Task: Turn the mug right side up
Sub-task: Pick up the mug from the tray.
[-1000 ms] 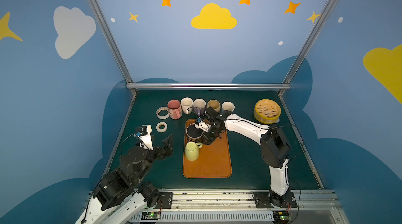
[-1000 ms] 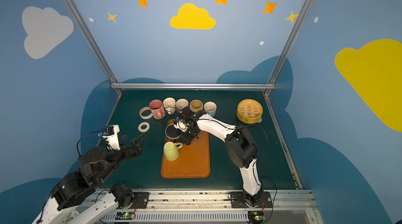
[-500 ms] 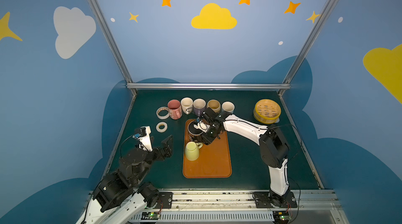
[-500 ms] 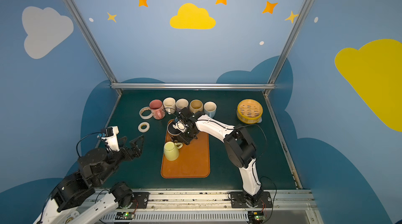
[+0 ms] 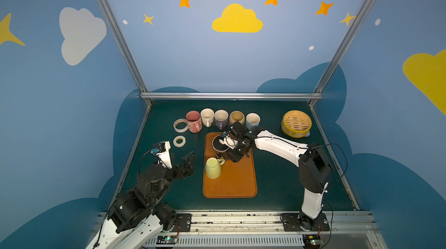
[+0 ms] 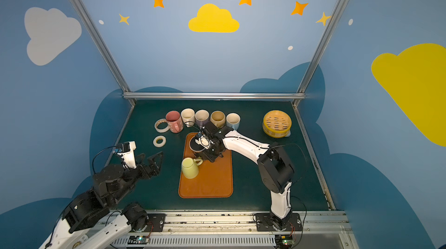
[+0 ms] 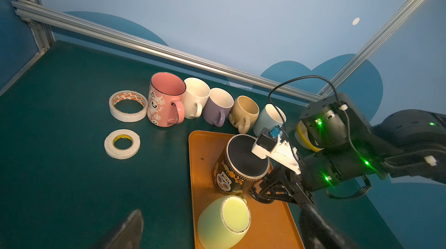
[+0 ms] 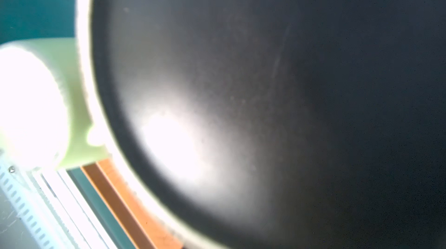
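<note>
The jaws of the right gripper [image 7: 264, 191] are close together. In the left wrist view they look pinched on the handle [image 7: 259, 198] of the black mug [image 7: 241, 160]. The handle is a thin dark loop, low down near the tray floor. The right wrist view shows mostly the mug's dark flat bottom, big and blurry, so it does not help with the grip.

The black mug stands upside down, bottom up and mouth down, at the far end of the orange tray [image 7: 207, 153]. Just beside it, nearer the front, is a green mug [image 7: 224, 223], also bottom up. I cannot tell if the two touch.

The black mug looks like fired clay with a shiny coat. I think it is hard, quite heavy for these thin jaws, and slippery. It can chip or break if it drops. The handle is a good place to hold, but the weight hangs off to one side. So the mug may swing or slip round in the pinch when it is lifted and turned. It has to go up clear of the green mug before it turns.

The jaws of the left gripper [image 6: 147, 158] are wide apart and hold nothing. It hangs over the table [image 5: 277, 168], well apart from the tray. Behind the tray a row of mugs [image 5: 221, 116] stands mouth up.
</note>
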### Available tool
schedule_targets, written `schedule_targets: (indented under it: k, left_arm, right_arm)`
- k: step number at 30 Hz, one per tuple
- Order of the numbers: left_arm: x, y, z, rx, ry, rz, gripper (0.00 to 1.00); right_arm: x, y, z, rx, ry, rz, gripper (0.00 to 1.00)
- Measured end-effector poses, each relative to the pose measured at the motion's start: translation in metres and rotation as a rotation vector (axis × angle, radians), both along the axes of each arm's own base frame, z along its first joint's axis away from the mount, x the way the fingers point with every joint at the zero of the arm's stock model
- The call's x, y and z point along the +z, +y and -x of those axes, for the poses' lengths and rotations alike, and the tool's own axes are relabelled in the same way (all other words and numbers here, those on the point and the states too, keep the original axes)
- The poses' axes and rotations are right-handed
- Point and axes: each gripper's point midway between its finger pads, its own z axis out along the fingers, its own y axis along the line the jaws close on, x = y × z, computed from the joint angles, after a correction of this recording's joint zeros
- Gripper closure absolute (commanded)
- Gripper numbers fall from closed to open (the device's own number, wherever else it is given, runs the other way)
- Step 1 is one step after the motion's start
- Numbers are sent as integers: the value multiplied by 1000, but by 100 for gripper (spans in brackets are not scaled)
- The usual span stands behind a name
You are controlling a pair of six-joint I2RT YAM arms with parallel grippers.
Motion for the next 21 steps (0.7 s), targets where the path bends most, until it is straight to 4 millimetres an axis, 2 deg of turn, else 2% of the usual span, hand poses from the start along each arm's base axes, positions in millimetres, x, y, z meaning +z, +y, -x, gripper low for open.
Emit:
schedule_targets:
  k: [10, 18, 21]
  left_arm:
    - [-37, -33, -10, -79, 64, 107, 0]
    - [-53, -57, -17, -142, 78, 208, 0]
    - [-51, -62, -20, -152, 76, 222, 0]
  right_arm:
    - [43, -17, 2, -74, -35, -142, 100]
    - [73, -40, -6, -189, -17, -299, 100]
    - [76, -47, -7, -223, 0, -313, 100]
